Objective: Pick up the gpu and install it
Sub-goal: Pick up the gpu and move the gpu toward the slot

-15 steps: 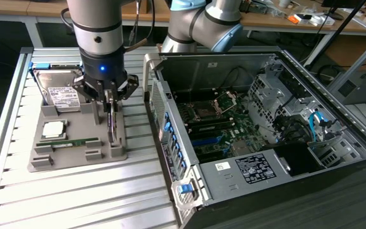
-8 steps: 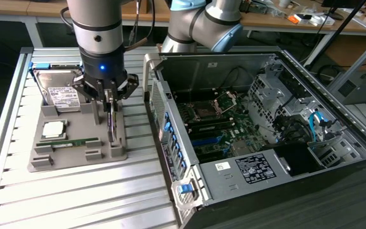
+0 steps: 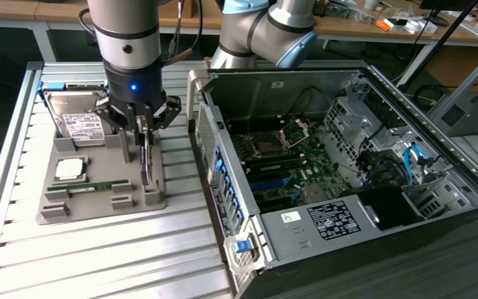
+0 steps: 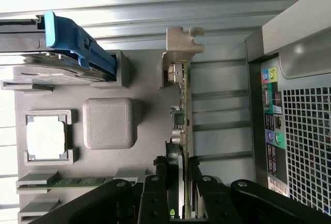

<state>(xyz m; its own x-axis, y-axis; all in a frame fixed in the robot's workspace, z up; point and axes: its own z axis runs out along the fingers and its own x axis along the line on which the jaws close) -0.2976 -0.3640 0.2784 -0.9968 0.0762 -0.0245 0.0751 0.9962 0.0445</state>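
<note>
The big computer case (image 3: 438, 180) lies open on the table (image 3: 98, 268), along the edge on the exterior view's right. Its near corner is cut off by the picture. Green boards and cables fill it, and the small parts inside are hard to make out.

Toward the table's other edge sits a gray tray (image 3: 98, 212). A hard drive (image 3: 81, 124) leans at the tray's far corner, partly hidden by the arm. A square chip (image 3: 70, 167) and a thin green memory stick (image 3: 89, 186) lie in slots toward the tray's near edge.

The gpu (image 3: 145, 163) stands on its thin edge in a slot along the tray's edge nearest the case. It is a flat dark card seen from the side, so its face cannot be seen. In the wrist view the gpu (image 4: 182, 105) has a silvery metal bracket (image 4: 181, 40) at one end.

The gripper (image 3: 144, 132) pinches the card from both sides and hides its top.
</note>
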